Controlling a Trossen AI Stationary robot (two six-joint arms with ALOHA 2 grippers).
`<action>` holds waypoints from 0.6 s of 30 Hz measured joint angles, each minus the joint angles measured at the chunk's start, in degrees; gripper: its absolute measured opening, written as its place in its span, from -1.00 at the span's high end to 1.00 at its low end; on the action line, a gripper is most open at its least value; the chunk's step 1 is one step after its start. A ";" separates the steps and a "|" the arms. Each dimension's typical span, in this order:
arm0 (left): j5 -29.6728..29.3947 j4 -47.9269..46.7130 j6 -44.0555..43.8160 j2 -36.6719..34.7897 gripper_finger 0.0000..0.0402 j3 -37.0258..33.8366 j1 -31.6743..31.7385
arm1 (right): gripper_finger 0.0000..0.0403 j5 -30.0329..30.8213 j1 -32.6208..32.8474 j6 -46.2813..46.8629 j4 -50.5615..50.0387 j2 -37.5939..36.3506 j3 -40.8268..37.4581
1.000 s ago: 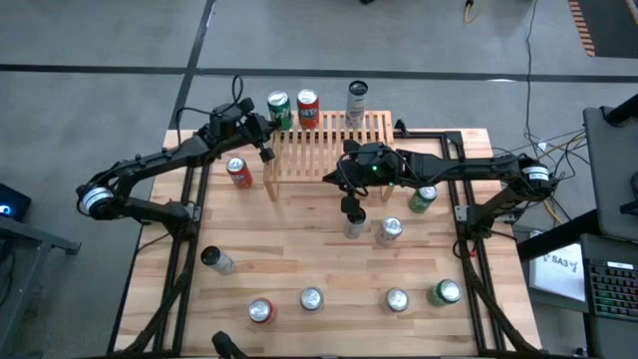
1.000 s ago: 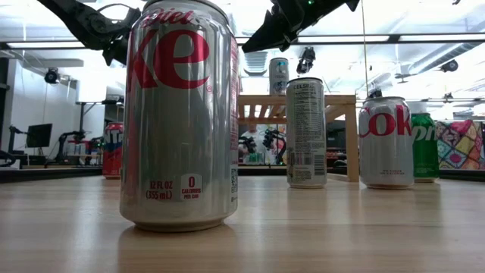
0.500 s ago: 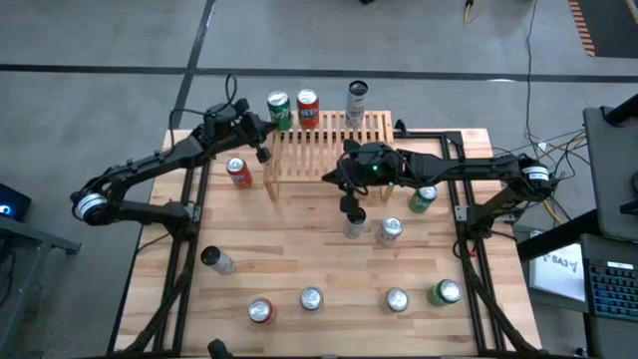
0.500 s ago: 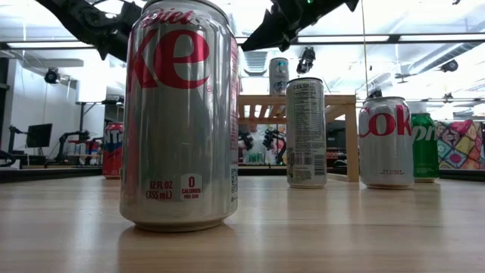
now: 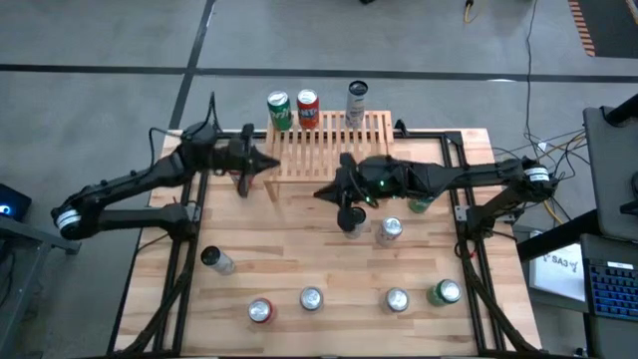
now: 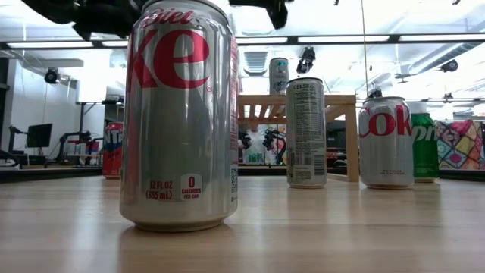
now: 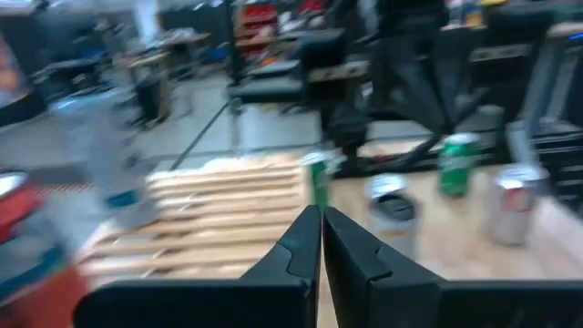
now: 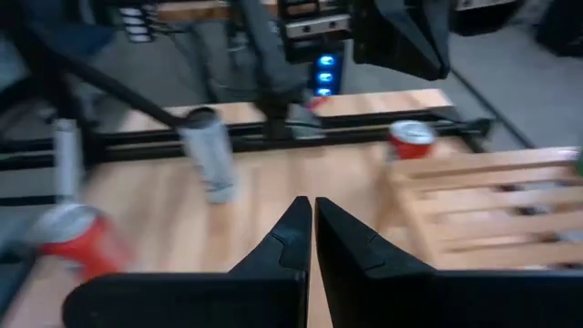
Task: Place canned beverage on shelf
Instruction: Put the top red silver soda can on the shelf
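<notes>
The light-wood slatted shelf (image 5: 329, 146) stands at the table's far middle. A green can (image 5: 278, 110), a red can (image 5: 307, 108) and a tall silver can (image 5: 356, 103) stand along its far edge; the tall one (image 6: 279, 76) shows on top in the low view. My left gripper (image 5: 272, 166) is shut and holds nothing, level, at the shelf's near left corner, pointing right. My right gripper (image 5: 319, 192) is shut and holds nothing, just in front of the shelf's near edge, pointing left. In the wrist views both pairs of fingers (image 7: 321, 228) (image 8: 312, 219) are closed together.
Loose cans stand on the table: a tall one (image 5: 349, 221) and a silver one (image 5: 389, 230) by my right gripper, a green one (image 5: 424, 200) under the right arm, several along the near edge (image 5: 310, 297). A dark-topped can (image 5: 214, 260) is near left. A red can (image 5: 241, 183) is half hidden under my left arm.
My left gripper has drawn back from the shelf's far left corner toward the near edge, risen a little and turned, and now points at the table's right. My right gripper has swung slightly toward the near edge, risen and rolled. Both stayed shut. No can moved.
</notes>
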 joint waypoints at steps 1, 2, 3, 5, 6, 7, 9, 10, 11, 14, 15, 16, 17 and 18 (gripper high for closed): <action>-0.18 0.38 -0.25 -0.93 1.00 -0.44 -1.67 | 0.96 -0.08 0.96 1.34 -1.03 0.00 0.60; -1.12 0.69 -0.56 -1.85 1.00 -0.85 -3.62 | 0.96 -0.19 1.76 2.88 -2.57 0.00 1.36; -2.54 0.68 -0.81 -2.76 1.00 -1.30 -5.47 | 0.96 -0.17 2.40 4.86 -4.67 0.00 2.22; -5.88 0.62 -0.89 -4.32 1.00 -2.05 -9.10 | 0.96 -0.21 3.08 10.35 -11.25 0.00 4.33; -7.32 0.62 -0.83 -5.03 1.00 -2.37 -10.87 | 0.96 -0.20 3.18 13.42 -15.92 0.00 5.43; -8.33 0.60 -0.79 -5.79 1.00 -2.67 -12.41 | 0.96 -0.18 3.20 16.71 -21.25 0.00 6.55; -9.34 0.60 -0.79 -7.15 1.00 -3.01 -15.14 | 0.96 -0.20 3.20 24.25 -31.85 0.04 8.78; -9.56 0.64 -0.88 -7.90 1.00 -3.16 -16.42 | 0.96 -0.23 3.21 28.22 -36.63 0.07 9.81; -9.76 0.62 -1.13 -8.59 1.00 -3.28 -17.53 | 0.96 -0.48 3.32 32.25 -41.11 0.07 10.75; -9.79 0.61 -2.38 -10.29 1.00 -3.51 -20.03 | 0.96 -3.75 3.96 43.18 -52.31 0.04 12.78; -9.79 0.65 -2.80 -10.68 1.00 -3.52 -20.54 | 0.96 -5.18 4.39 46.06 -55.48 0.04 13.19; -9.79 0.67 -3.33 -10.99 1.00 -3.54 -20.93 | 0.95 -6.77 4.92 48.84 -58.48 0.04 13.65; -9.79 0.67 -3.93 -11.18 1.00 -3.54 -21.24 | 0.96 -8.31 5.52 51.65 -60.79 0.04 13.97; -9.79 0.67 -4.48 -11.27 1.00 -3.54 -21.46 | 0.96 -9.66 6.18 54.24 -62.71 0.04 14.21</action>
